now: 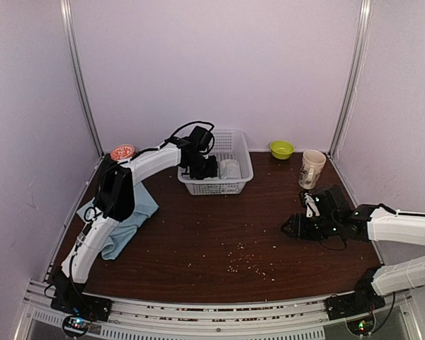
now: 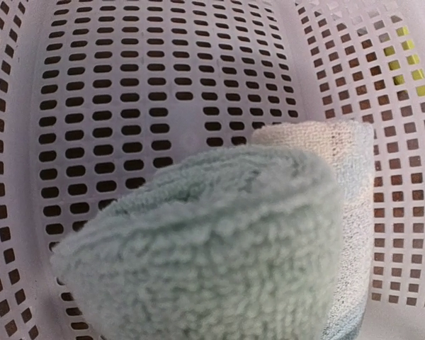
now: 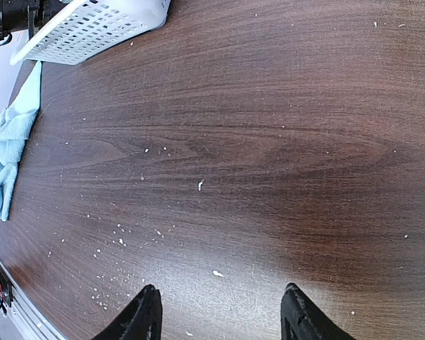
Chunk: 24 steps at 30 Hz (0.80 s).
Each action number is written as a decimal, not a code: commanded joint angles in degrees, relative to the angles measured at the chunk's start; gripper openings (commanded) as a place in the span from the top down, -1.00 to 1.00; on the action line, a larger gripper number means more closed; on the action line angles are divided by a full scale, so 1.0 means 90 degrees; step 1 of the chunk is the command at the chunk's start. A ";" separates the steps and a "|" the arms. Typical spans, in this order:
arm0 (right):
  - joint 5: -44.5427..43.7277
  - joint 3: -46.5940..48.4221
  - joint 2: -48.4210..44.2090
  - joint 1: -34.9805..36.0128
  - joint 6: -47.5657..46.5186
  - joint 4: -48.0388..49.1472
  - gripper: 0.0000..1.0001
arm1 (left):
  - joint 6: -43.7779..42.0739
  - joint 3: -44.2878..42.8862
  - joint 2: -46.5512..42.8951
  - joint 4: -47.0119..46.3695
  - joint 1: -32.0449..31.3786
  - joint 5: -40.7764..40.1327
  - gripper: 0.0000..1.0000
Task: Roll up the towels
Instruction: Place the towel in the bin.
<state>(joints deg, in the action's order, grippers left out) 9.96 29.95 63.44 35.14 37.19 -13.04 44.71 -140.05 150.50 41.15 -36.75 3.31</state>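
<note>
In the left wrist view, a rolled pale green towel [image 2: 212,248] fills the lower half of the frame and hides my fingers. A rolled greyish-white towel [image 2: 347,177] lies right behind it, touching it. Both sit inside the white lattice basket [image 2: 127,106]. From above, my left gripper [image 1: 210,168] reaches down into the basket [image 1: 237,185] beside the greyish-white towel [image 1: 229,168]. The light blue towel [image 1: 131,216] lies crumpled on the table under the left arm, and shows again at the edge of the right wrist view [image 3: 10,149]. My right gripper [image 1: 292,227] [image 3: 223,315] hovers open over bare wood.
A green bowl [image 1: 281,149] and a beige cup [image 1: 312,168] stand at the back right. A red round lid [image 1: 122,151] lies at the back left. Pale crumbs [image 1: 251,262] are scattered over the dark wood table [image 1: 219,234]. The basket's corner [image 3: 92,25] shows in the right wrist view.
</note>
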 commanded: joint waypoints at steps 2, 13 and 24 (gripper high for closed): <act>0.0044 0.0060 0.0060 -0.0077 -0.0128 0.0112 -0.15 | -0.0053 -0.0201 0.0114 -0.0141 0.0020 0.0175 0.47; 0.0056 0.0026 0.0021 -0.0110 -0.0118 0.0111 -0.15 | -0.0046 -0.0060 0.0002 -0.0103 0.0033 0.0209 0.16; 0.0095 0.0041 0.0023 -0.0115 -0.0099 0.0140 -0.15 | -0.0152 0.0249 -0.0460 -0.0142 0.0039 0.0182 -0.45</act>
<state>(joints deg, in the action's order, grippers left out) 10.50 29.95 63.72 34.57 36.58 -12.97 44.31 -138.85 150.45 41.06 -36.69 4.23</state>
